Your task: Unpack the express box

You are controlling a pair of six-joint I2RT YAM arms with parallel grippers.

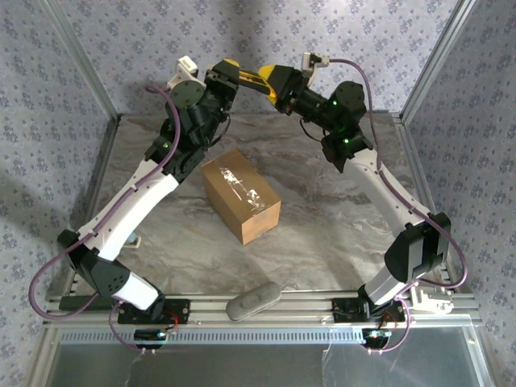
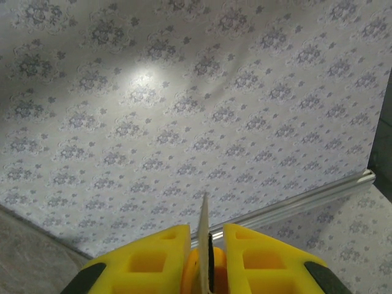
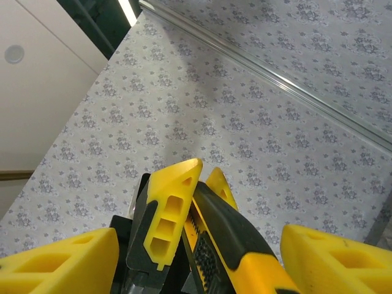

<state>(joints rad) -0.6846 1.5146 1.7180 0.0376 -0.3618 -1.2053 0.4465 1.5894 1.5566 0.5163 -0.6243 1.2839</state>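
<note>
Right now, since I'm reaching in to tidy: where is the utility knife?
In the top view the utility knife is held aloft beyond the express box, its blade pinched in the left gripper, its handle between the open fingers of the right gripper.

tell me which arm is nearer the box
Left, going by the top view. The left arm passes close along the left side of the box. The right arm stands farther off to its right.

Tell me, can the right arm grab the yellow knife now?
Probably yes. The right gripper is open with the knife handle between its fingers, nothing blocking; the left gripper holds its blade end.
</note>
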